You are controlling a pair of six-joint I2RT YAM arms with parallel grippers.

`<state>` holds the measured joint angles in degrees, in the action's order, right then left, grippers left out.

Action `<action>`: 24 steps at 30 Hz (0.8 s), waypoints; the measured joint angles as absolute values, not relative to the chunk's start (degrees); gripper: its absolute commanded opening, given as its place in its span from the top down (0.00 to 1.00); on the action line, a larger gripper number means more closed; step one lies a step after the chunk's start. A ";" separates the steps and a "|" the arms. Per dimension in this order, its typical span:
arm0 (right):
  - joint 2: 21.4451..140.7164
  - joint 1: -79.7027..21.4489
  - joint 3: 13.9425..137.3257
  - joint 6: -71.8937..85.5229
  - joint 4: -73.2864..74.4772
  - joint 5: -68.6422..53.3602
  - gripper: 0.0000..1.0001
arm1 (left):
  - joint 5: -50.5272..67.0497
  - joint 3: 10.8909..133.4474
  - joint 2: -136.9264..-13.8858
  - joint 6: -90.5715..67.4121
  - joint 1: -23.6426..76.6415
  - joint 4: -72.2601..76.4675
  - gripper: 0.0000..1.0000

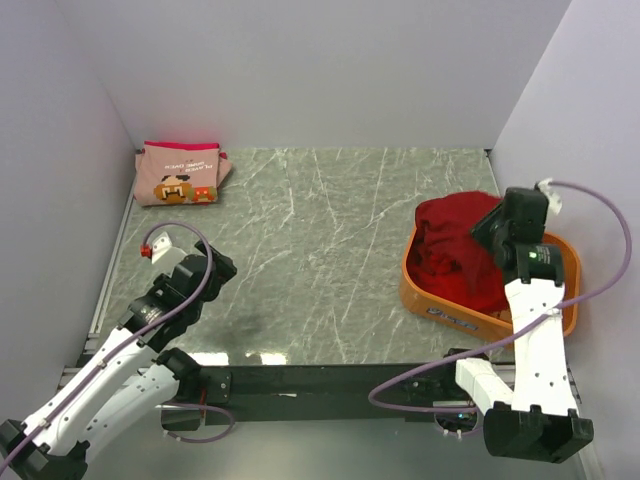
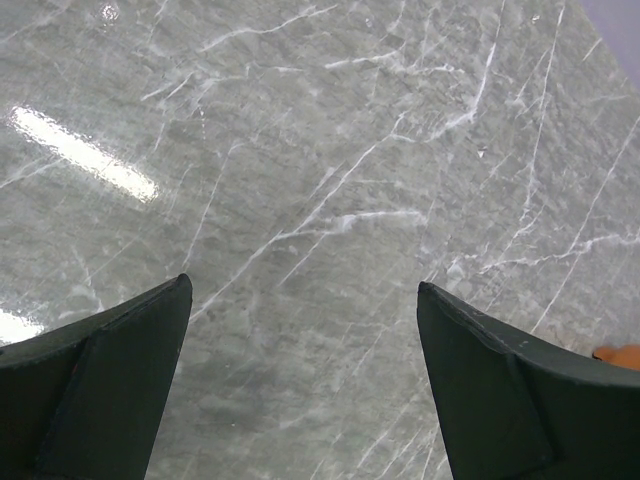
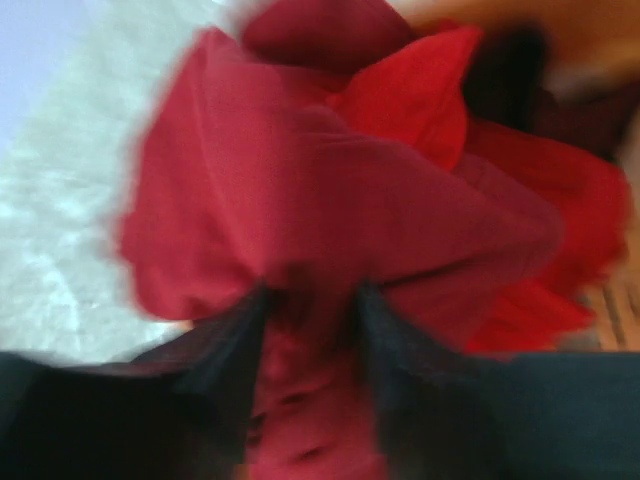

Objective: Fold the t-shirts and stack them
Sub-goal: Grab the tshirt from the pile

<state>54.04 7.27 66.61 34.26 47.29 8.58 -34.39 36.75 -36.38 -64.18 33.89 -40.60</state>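
A heap of dark red t-shirts [image 1: 450, 250] lies crumpled in the orange tub [image 1: 450, 316] at the right. My right gripper [image 1: 492, 228] is above this heap. In the blurred right wrist view its fingers [image 3: 310, 295] stand part open with dark red t-shirt [image 3: 330, 190] beyond them. The pink t-shirt with the brown moustached face [image 1: 180, 172] lies folded in the far left corner. My left gripper [image 1: 215, 268] is open and empty, hovering over bare marble near the front left; its wrist view [image 2: 303, 290] shows only tabletop between the fingers.
The grey marble tabletop [image 1: 320, 250] is walled at the back and both sides. The tub's orange rim shows at the right edge of the left wrist view [image 2: 620, 355] and blurred in the right wrist view [image 3: 590, 60].
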 measured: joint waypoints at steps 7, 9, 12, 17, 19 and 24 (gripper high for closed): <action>53.54 7.27 65.45 31.18 52.80 14.11 0.24 | -34.46 36.75 -37.39 -64.20 33.95 -40.75 0.00; 53.34 7.27 67.02 29.19 51.62 11.94 0.13 | -34.63 36.75 -37.52 -64.29 33.95 -41.15 0.01; 53.19 7.27 67.64 26.22 48.69 5.50 0.12 | -34.94 36.75 -37.67 -64.38 34.00 -41.50 0.01; 57.04 7.01 67.66 24.08 44.53 -3.99 0.12 | -35.20 36.75 -37.67 -64.40 34.00 -41.50 0.01; 60.18 6.46 67.66 23.79 43.40 -4.97 0.12 | -35.44 36.75 -37.67 -64.62 34.00 -41.52 0.01; 68.25 3.53 67.66 22.46 41.89 -5.21 0.30 | -35.90 36.75 -37.71 -65.34 34.00 -41.76 0.00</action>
